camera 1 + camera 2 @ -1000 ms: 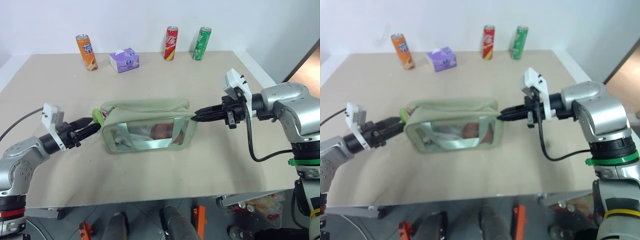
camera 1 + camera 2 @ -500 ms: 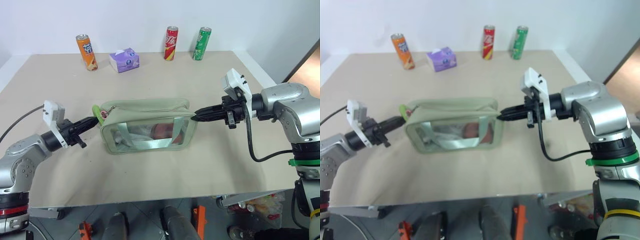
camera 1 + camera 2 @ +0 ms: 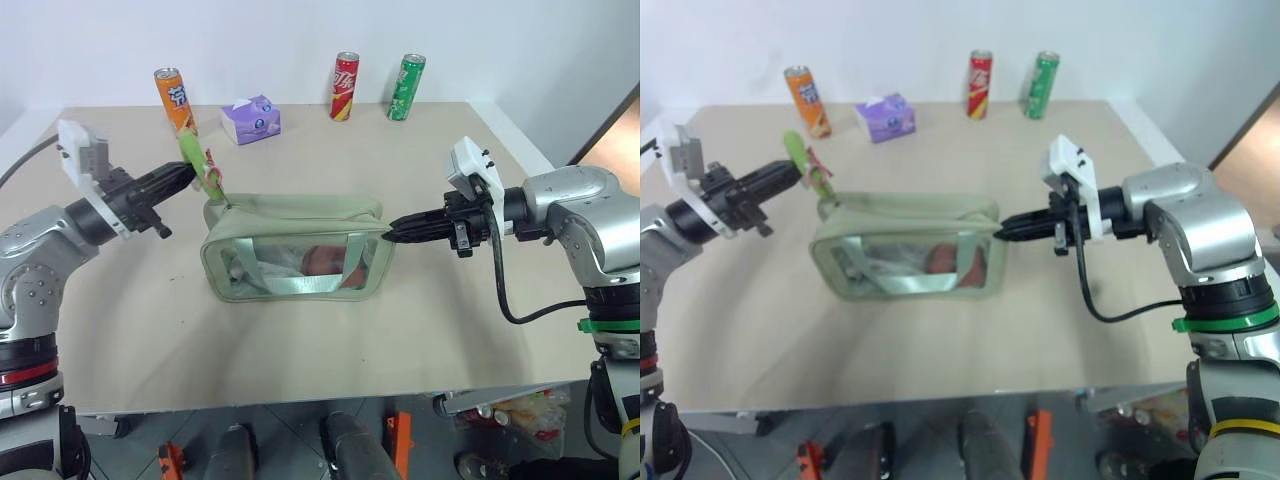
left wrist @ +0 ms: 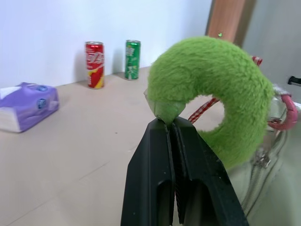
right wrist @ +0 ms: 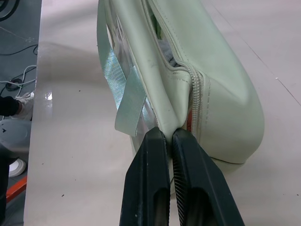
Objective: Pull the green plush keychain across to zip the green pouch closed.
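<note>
Our left gripper is clamped on the green plush keychain, held above the left end of the green pouch. Our right gripper pinches the pouch's right end shut-jawed. The zipper runs left to right between the 2 grippers, so we judge the pull goes rightward, along the pouch's top.

- The left gripper is held raised above the tabletop's left side, fingers pinched together on the green plush keychain.
- The right gripper is extended leftward, fingers clamped on the green pouch end.
</note>
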